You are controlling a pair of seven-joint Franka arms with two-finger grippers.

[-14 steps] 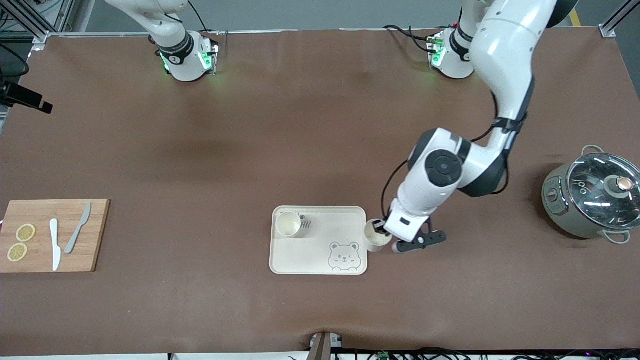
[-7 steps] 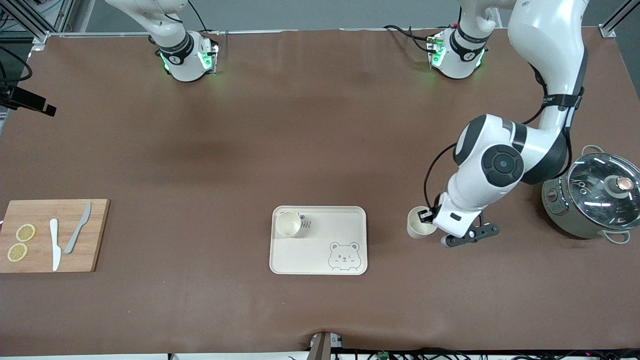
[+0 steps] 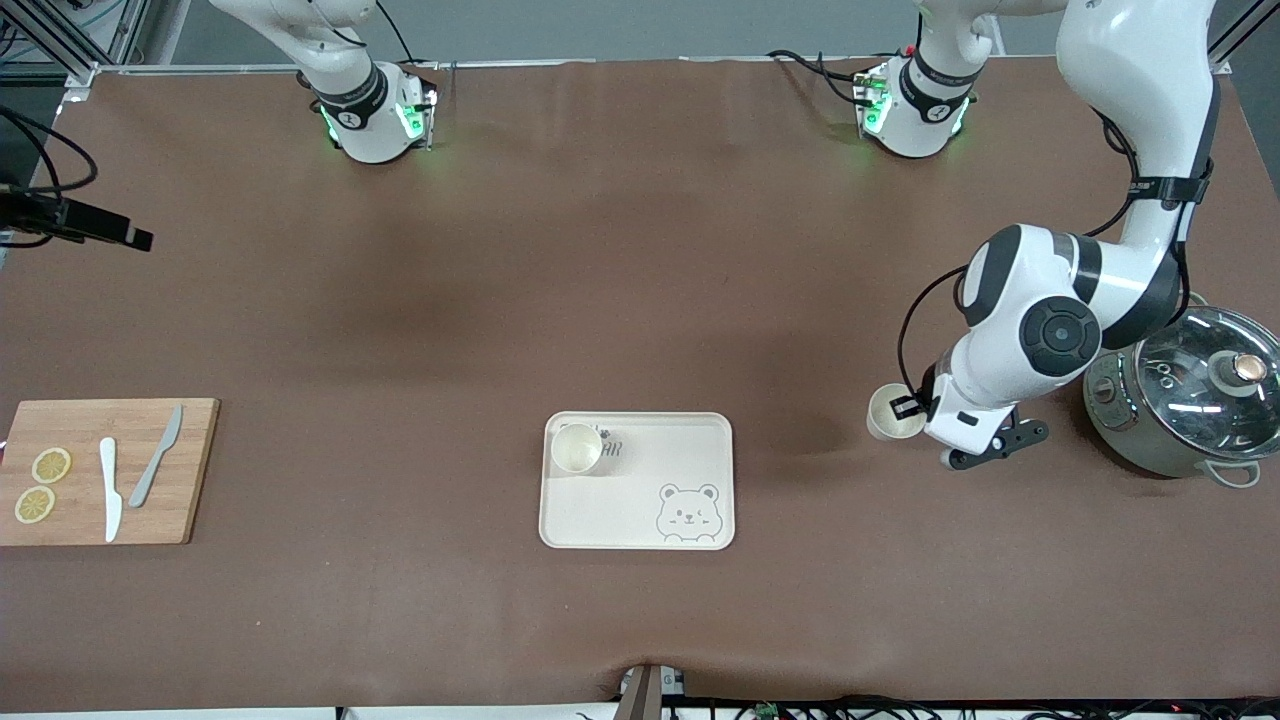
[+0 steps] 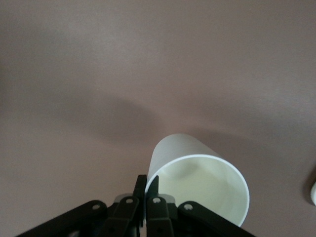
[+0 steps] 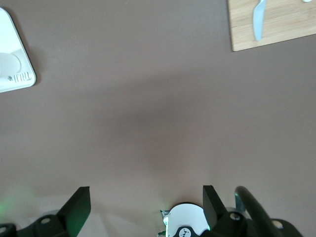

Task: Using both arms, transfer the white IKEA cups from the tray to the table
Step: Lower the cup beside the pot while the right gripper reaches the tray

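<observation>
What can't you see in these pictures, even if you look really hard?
- Front view: the left gripper is mostly hidden under the arm's own wrist, where it pinches the held cup.
- Left wrist view: the held cup's base is turned away, so whether it touches the table is unclear.
- Front view: the writing on the bear tray is partly hidden by the other cup.
</observation>
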